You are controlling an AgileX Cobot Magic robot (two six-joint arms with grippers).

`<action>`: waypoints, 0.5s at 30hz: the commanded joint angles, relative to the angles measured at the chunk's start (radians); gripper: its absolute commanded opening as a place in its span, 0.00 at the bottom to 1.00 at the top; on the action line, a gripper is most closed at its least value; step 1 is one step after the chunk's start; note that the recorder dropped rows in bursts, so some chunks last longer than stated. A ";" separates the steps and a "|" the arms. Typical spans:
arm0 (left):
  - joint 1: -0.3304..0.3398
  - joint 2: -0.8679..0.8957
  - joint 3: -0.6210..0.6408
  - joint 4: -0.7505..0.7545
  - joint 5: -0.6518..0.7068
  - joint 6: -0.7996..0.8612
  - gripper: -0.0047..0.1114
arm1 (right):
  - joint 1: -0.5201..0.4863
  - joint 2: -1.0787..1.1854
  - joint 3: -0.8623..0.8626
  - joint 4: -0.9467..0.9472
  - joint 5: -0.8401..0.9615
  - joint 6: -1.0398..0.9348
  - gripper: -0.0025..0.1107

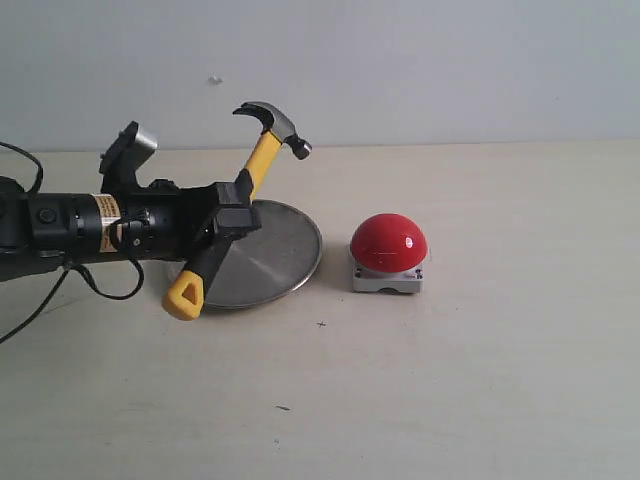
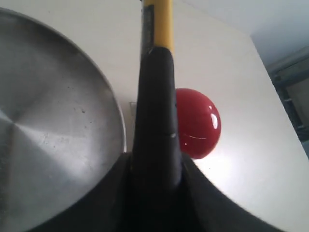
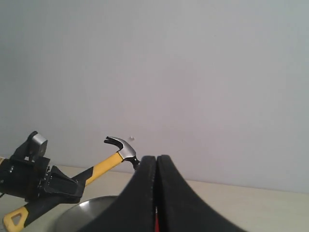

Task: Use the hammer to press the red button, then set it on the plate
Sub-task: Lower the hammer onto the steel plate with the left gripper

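Note:
My left gripper [image 1: 232,215] is shut on the black grip of the hammer [image 1: 262,160] and holds it tilted above the silver plate [image 1: 280,250]. The dark steel head [image 1: 276,124] points up and to the right, and the yellow looped end [image 1: 185,295] hangs low at the plate's near-left edge. The red button [image 1: 388,242] stands on its grey base to the right of the plate, clear of the hammer. In the left wrist view the handle [image 2: 157,121] runs between plate [image 2: 48,121] and button [image 2: 200,123]. My right gripper [image 3: 156,162] is shut and empty; it does not show in the exterior view.
The pale tabletop [image 1: 480,380] stretches in front of and to the right of the button. A plain light wall [image 1: 450,70] closes the back. Black cables [image 1: 60,290] trail under the left arm at the left edge. The right wrist view shows the hammer [image 3: 108,166] and plate [image 3: 91,212].

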 commanded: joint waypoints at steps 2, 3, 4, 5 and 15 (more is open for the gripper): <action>0.002 0.075 -0.052 -0.009 -0.066 -0.001 0.04 | 0.001 -0.006 0.004 0.001 0.002 0.001 0.02; 0.002 0.093 -0.058 -0.011 -0.066 -0.001 0.04 | 0.001 -0.006 0.004 0.001 0.002 0.001 0.02; 0.002 0.100 -0.064 -0.011 -0.066 -0.001 0.04 | 0.001 -0.006 0.004 0.001 0.002 0.001 0.02; 0.002 0.113 -0.071 -0.011 -0.069 -0.001 0.04 | 0.001 -0.006 0.004 0.001 0.002 0.001 0.02; 0.002 0.178 -0.076 -0.071 -0.040 0.027 0.04 | 0.001 -0.006 0.004 0.001 0.002 0.001 0.02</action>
